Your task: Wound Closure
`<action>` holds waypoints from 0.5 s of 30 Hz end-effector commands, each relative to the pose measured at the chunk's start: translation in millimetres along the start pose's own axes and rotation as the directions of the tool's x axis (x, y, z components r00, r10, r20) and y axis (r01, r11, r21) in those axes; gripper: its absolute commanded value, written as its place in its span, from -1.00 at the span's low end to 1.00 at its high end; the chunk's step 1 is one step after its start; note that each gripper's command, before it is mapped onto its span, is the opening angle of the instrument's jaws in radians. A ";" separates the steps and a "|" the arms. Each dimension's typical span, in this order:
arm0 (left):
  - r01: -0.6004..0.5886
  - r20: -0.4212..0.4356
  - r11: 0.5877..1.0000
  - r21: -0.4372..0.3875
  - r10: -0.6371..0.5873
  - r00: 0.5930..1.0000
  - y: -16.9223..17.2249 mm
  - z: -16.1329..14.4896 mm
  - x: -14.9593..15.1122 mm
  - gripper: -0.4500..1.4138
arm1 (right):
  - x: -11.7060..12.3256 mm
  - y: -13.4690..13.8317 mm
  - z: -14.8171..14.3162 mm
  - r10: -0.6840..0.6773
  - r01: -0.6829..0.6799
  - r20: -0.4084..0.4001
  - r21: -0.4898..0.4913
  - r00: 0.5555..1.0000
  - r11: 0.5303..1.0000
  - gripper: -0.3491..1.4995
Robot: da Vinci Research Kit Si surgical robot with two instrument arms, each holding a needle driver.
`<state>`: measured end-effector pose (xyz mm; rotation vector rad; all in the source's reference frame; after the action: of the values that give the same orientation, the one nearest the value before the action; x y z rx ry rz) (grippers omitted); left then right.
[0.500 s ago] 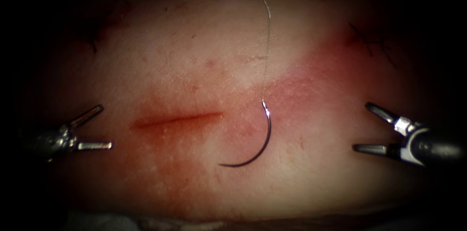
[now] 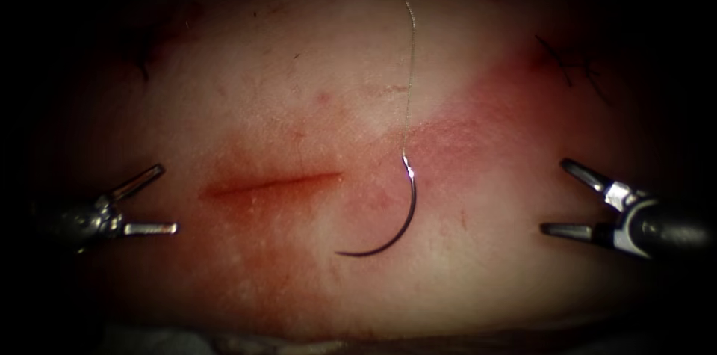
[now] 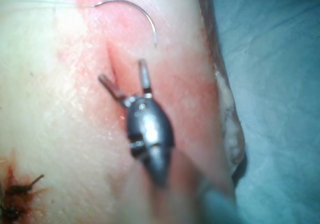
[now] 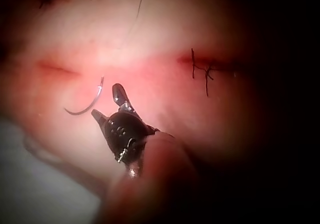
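The tissue [image 2: 314, 101] lay with its cut [image 2: 270, 183] unclosed: no stitch crossed it, so the closure appeared barely begun, though dark stitches [image 4: 202, 72] from another closed wound sat well apart on the same tissue. The left end effector [image 2: 153, 199], left of the cut, and the right end effector [image 2: 569, 199], far right, each had jaws spread apart and held nothing. The needle [image 2: 403, 220] lay free on the tissue surface, right of the cut, not in the tissue; its swaged end pointed up, its tip lower-left. The thread [image 2: 409, 63] ran upward from the swage.
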<state>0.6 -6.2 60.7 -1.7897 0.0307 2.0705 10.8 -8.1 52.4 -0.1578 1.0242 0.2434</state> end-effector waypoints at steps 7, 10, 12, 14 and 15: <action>-0.014 0.069 1.000 0.008 0.013 0.998 3.1 4.0 -0.8 0.20 | -0.3 -0.4 0.8 0.010 -0.010 0.014 -0.017 1.000 1.000 0.67; -0.024 0.128 1.000 -0.005 0.025 0.991 4.5 5.6 -1.5 0.18 | -0.2 -0.5 0.8 0.010 -0.010 0.012 -0.020 1.000 1.000 0.67; -0.032 0.175 0.999 -0.016 0.035 0.984 5.4 6.7 -2.1 0.16 | -0.1 -0.6 0.7 0.011 -0.011 0.013 -0.021 1.000 1.000 0.67; -0.038 0.202 0.999 -0.027 0.043 0.978 6.2 7.7 -2.7 0.16 | 0.1 -0.7 0.8 0.012 -0.011 0.019 -0.019 1.000 1.000 0.67; -0.041 0.209 0.999 -0.035 0.047 0.977 6.7 8.4 -3.1 0.16 | 0.3 -0.8 0.8 0.012 -0.012 0.022 -0.018 1.000 1.000 0.67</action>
<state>-9.3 -10.6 63.3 -1.5896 -0.0233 2.3032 11.1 -8.2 52.0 -0.1689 0.9965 0.2656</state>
